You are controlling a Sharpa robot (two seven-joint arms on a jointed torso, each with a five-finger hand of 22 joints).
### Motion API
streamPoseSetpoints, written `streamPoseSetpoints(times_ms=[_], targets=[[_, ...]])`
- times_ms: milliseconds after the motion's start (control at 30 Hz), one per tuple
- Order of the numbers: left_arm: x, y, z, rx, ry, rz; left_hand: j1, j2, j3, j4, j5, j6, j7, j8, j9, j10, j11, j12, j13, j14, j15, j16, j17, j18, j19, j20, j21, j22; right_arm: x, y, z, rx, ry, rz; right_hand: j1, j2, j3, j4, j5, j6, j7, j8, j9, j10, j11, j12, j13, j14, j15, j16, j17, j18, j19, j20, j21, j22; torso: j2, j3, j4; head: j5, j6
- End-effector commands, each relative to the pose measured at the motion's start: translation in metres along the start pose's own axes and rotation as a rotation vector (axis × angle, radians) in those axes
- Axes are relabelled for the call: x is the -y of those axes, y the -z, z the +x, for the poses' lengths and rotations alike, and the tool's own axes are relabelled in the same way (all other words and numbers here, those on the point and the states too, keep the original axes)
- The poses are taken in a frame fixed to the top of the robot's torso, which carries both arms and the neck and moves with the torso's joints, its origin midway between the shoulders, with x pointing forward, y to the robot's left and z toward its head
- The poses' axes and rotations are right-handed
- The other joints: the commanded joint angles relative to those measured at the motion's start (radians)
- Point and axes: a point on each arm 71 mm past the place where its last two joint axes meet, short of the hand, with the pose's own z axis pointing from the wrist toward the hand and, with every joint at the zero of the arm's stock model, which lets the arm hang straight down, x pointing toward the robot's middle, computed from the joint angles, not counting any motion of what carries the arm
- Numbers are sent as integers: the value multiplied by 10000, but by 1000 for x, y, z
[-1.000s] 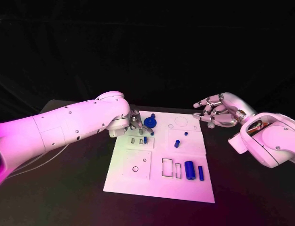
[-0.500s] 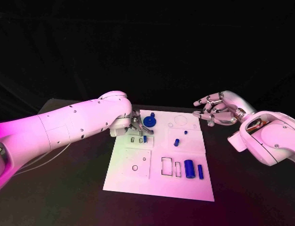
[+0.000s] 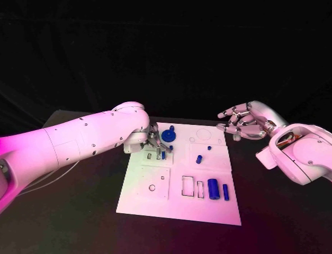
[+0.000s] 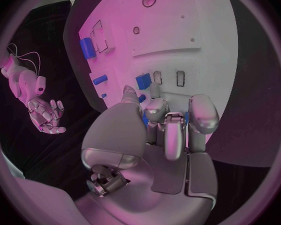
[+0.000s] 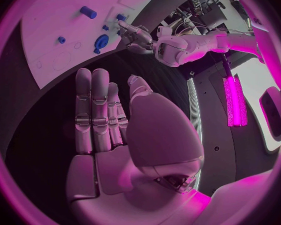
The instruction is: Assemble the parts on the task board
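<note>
The white task board (image 3: 179, 205) lies in the middle of the table. My left hand (image 3: 151, 142) hovers over its far left part, fingers curled. In the left wrist view a small blue part (image 4: 145, 119) shows near the fingertips of the left hand (image 4: 172, 130), but it stands on the board. Just beyond stand a blue block (image 4: 143, 80) in a slot and two empty slots (image 4: 180, 78). A blue gear (image 3: 169, 137) sits right beside the hand. My right hand (image 3: 242, 123) floats open off the board's far right corner, holding nothing.
Two blue cylinders (image 3: 213, 189) lie near the board's front right, by rectangular recesses (image 3: 188, 187). Small blue pegs (image 3: 199, 159) stand mid-board. A round hole (image 3: 152, 187) is on the left panel. Black table surrounds the board.
The left hand has edged slightly toward the slots beside the blue block. The right hand has hardly moved.
</note>
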Motion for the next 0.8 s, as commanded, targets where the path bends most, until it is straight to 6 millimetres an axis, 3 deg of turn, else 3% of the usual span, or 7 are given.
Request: streamPoseSetpoints(times_ms=[33, 433, 800], targets=[[-1, -1, 2, -273, -212, -198, 185, 35, 74, -20, 0, -96, -17, 50, 61, -106, 4, -14, 21, 957, -8, -1, 2307, -189, -10, 44, 60, 11, 0, 0, 1, -46, 27, -2, -83, -9, -27, -6, 35, 39, -22, 32, -15, -56, -35, -36, -8, 38, 6, -40, 8, 47, 39, 24, -51, -9, 4, 2, -7, 15, -11], [0, -1, 3, -357, -263, -131, 470, 122, 235, -68, 1, -181, -10, 120, 229, -135, 11, 1, 31, 954, 1, -4, 2302, -188, -38, 58, 80, 33, 0, -1, 1, -99, 37, 39, -61, -2, -11, -10, 85, 29, -21, 42, -20, -64, -35, -63, -58, 35, 7, -86, 16, 47, 44, 26, -90, -31, 7, 6, 4, -12, -42], [4, -1, 4, -356, -48, 77, 993, 367, 711, -156, 7, -336, 9, 155, 436, -224, 25, -69, -46, 940, 15, -31, 2263, -174, -109, 73, 71, -2, 0, -1, 2, -122, 51, 66, -43, 5, 3, -14, 120, 25, -20, 48, -23, -64, -35, -77, -90, 37, 8, -113, 22, 48, 49, 27, -113, -45, 9, 4, 3, 4, -71]])
